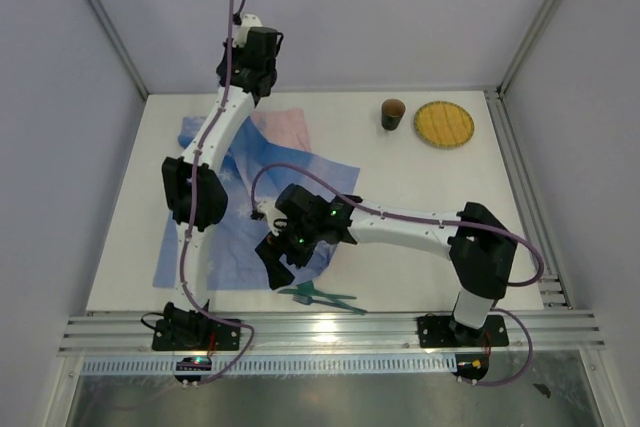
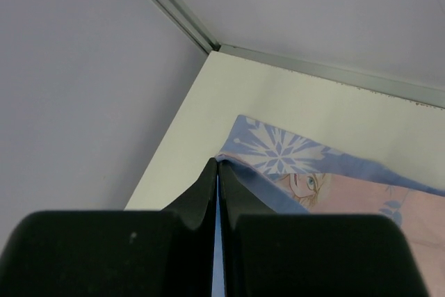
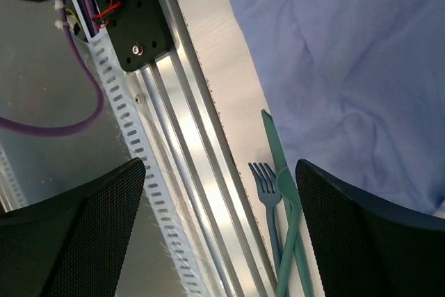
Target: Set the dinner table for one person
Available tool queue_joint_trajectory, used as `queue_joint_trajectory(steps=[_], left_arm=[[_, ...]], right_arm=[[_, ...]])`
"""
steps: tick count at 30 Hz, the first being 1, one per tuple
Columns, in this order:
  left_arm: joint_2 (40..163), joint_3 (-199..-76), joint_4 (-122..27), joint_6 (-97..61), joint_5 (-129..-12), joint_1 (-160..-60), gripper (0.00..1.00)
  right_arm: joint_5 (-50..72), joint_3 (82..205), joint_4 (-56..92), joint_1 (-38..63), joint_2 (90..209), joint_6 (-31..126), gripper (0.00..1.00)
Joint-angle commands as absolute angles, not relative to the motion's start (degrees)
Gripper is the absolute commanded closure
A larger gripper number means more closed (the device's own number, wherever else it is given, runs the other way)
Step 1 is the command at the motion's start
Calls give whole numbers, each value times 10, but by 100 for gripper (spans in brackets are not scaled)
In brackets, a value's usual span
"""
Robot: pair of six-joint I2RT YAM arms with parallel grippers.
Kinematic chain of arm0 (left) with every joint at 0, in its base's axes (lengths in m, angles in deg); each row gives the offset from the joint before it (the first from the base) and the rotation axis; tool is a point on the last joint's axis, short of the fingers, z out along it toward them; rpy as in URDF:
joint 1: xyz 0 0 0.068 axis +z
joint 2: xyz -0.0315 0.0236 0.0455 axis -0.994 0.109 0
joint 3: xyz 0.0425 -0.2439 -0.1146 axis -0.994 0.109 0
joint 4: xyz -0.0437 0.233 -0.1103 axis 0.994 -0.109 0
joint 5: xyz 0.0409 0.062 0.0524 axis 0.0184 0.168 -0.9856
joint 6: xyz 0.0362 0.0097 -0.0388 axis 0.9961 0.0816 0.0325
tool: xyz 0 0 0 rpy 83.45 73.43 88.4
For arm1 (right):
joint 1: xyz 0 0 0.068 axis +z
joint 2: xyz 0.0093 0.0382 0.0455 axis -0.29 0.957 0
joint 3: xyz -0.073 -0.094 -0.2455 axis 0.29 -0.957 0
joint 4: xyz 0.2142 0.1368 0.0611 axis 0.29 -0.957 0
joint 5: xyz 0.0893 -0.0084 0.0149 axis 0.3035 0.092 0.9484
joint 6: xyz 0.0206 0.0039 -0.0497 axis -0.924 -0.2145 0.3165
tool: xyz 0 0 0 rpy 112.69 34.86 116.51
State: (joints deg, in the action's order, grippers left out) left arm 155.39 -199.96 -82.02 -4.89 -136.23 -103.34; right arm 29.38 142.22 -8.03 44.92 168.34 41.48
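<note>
Plenty of bare room right of the blue cloth (image 1: 235, 242) on the dinner table (image 1: 420, 187): flat, matte white, boxed in by silver rails, lying under and around the cloth. Much tighter on the cloth's left, with only a thin strip before the wall. Left gripper (image 2: 217, 166) clamped fully shut right at the cloth's far hem, no telling whether pinching fabric or not. Right gripper (image 3: 219, 168) spread wide and holding nothing, hanging over the cloth's near edge. Teal fork (image 3: 264, 182) and knife (image 3: 277, 147) side by side just off that near edge, by the front rail. Brown cup (image 1: 392, 113) and yellow plate (image 1: 444, 124) well off to the cloth's far right.
</note>
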Motion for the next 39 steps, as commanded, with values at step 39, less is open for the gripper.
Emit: queue_joint_trajectory(steps=[39], left_arm=[[1423, -1917, -927, -169, -1287, -1032, 100]], right_arm=[[134, 1486, -30, 578, 1805, 586, 8]])
